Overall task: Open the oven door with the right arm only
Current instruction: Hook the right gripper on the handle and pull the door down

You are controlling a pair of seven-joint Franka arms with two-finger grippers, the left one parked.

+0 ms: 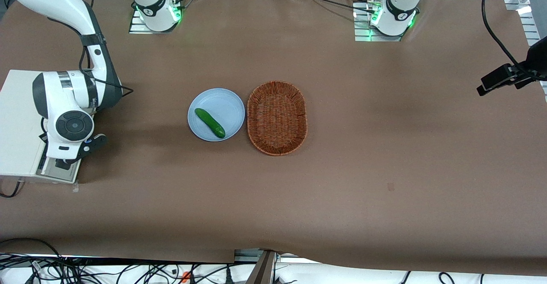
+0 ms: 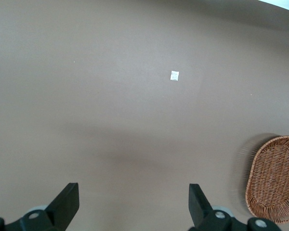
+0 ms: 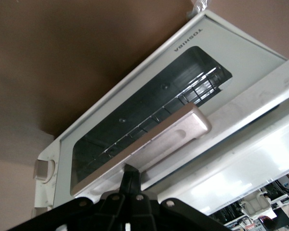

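My hand (image 1: 87, 145) hangs low at the oven door (image 3: 149, 118), fingers shut; door sits on the cream oven (image 1: 19, 126) at the bench's (image 1: 363, 181) working-arm end, roughly 9 o'clock of the plate (image 1: 222, 100); silver frame, dark glass showing wire rack (image 3: 183, 103), silver bar handle (image 3: 154, 144) just by my hand.
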